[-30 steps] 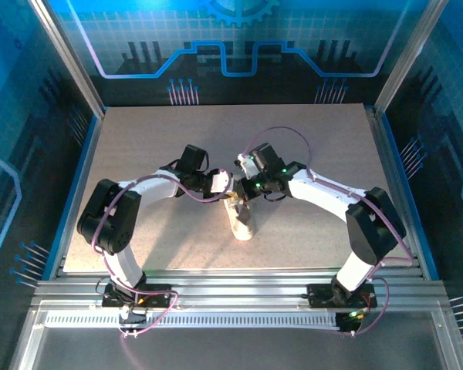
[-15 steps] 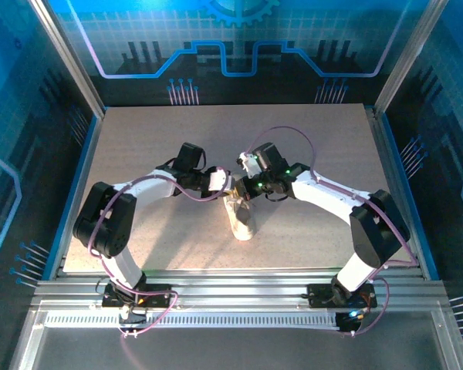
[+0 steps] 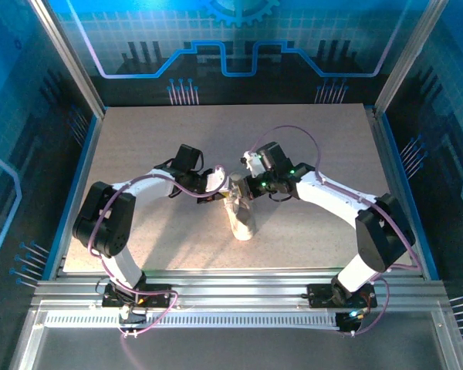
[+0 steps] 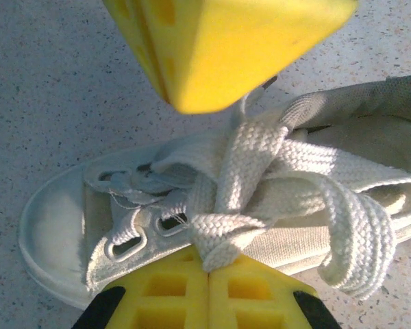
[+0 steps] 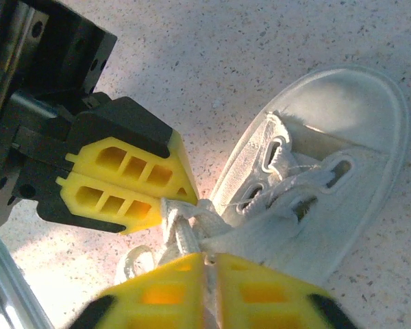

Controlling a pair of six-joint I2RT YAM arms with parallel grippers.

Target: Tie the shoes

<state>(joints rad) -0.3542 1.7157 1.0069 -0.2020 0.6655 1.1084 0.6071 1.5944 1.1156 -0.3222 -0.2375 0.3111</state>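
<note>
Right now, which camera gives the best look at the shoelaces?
The left wrist view: the laces cross large and sharp mid-frame. The right wrist view shows them bunched low in frame, partly hidden. From the top view the sneaker is tiny, its laces too small to make out.

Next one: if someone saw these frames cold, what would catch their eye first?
Two arms meet nose to nose at the middle of the table, over a small white sneaker. Up close, the yellow fingers of the left gripper are pinched shut on the laces, which bunch in a loose tangle over the tongue.
</note>
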